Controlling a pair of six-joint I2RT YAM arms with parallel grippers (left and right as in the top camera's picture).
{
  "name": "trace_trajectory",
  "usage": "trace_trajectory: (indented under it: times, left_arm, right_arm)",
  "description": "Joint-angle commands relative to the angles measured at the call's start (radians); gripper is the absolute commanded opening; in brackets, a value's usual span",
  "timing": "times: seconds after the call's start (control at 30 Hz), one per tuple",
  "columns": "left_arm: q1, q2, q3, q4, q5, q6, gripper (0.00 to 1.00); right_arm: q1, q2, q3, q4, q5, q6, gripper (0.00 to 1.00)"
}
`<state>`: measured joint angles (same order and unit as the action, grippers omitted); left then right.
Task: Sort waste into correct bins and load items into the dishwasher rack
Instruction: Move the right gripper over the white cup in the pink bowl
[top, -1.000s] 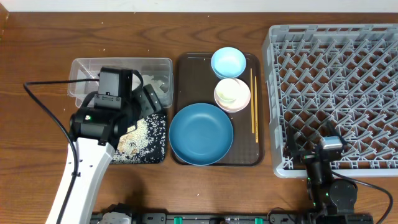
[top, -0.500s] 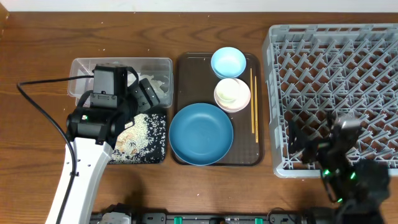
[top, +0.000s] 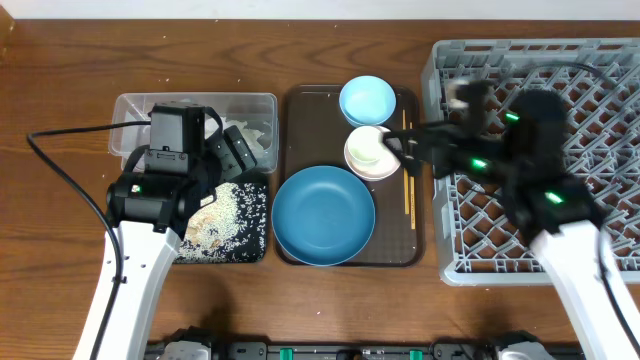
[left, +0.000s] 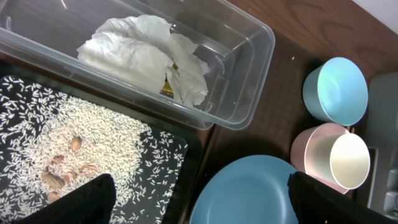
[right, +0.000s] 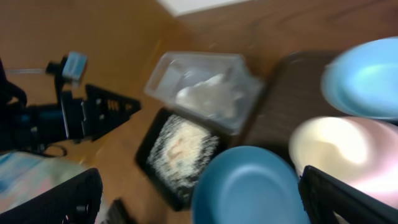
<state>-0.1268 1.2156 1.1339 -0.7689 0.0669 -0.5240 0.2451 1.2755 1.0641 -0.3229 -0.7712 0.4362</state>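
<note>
White tissue and a yellow-green wrapper lie in the clear tub. Loose rice covers the black tray. My left gripper hangs open and empty over the tub's front right corner, beside the large blue bowl. The light-blue bowl and the pink-rimmed bowl with the white cup inside it sit behind. My right gripper, blurred and open, reaches from over the grey rack to the pink-rimmed bowl. The right wrist view is smeared, its fingers wide apart.
The bowls rest on a dark brown serving tray. A pair of chopsticks lies along its right side, just under my right gripper. The left arm's cable loops over the table at the left.
My right arm has swung from the front right corner up across the rack to the small bowls. My left arm shifted slightly back over the tub, then held still.
</note>
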Motion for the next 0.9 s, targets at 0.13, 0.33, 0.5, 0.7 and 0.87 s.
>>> trace_trajectory:
  times: [0.13, 0.33, 0.5, 0.7, 0.87]
  left_arm:
    - [0.003, -0.007, 0.022, 0.0, -0.019, 0.003, 0.91]
    - [0.003, -0.007, 0.022, 0.0, -0.019, 0.003, 0.91]
    - [0.003, -0.007, 0.022, 0.0, -0.019, 0.002, 0.91]
    - [0.003, -0.007, 0.022, 0.0, -0.019, 0.002, 0.91]
    - [0.003, -0.007, 0.022, 0.0, -0.019, 0.003, 0.91]
  right_arm:
    - [0.186, 0.16, 0.017, 0.127, 0.169, 0.031, 0.99]
    - [0.279, 0.206, 0.022, -0.011, 0.592, 0.012, 0.99]
    - [0.273, 0.237, 0.144, -0.206, 0.668, -0.064, 0.99]
    - [0.274, 0.36, 0.501, -0.598, 0.742, -0.13, 0.99]
    - [0.3, 0.454, 0.62, -0.702, 0.685, -0.195, 0.99]
